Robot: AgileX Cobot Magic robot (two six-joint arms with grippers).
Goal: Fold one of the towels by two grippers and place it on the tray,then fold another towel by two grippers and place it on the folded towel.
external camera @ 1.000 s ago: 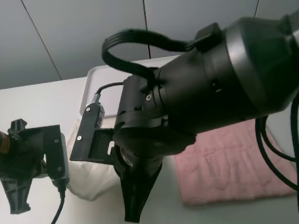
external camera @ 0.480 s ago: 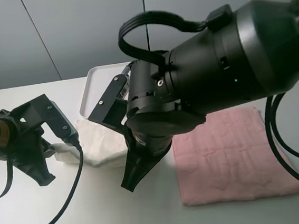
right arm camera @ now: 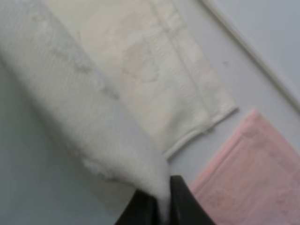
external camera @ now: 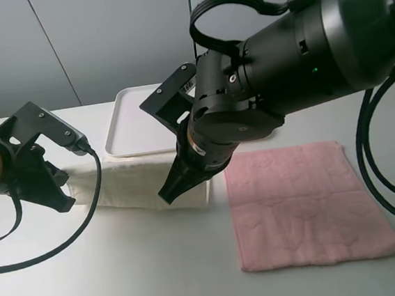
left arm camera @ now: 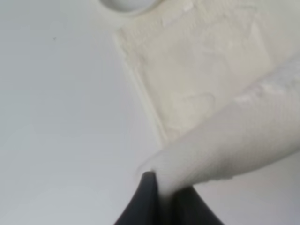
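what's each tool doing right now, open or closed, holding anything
left tool: closed, pinching an edge of the cream towel
right tool: closed, pinching the same cream towel at its other end

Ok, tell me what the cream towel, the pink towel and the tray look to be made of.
The cream towel looks like soft matte terry cloth: the wrist views show a nubby pile and a stitched hem, and it drapes. The pink towel is likely the same cloth, with a faint embossed pattern. The tray is probably plastic, smooth and slightly glossy, with a low rim.
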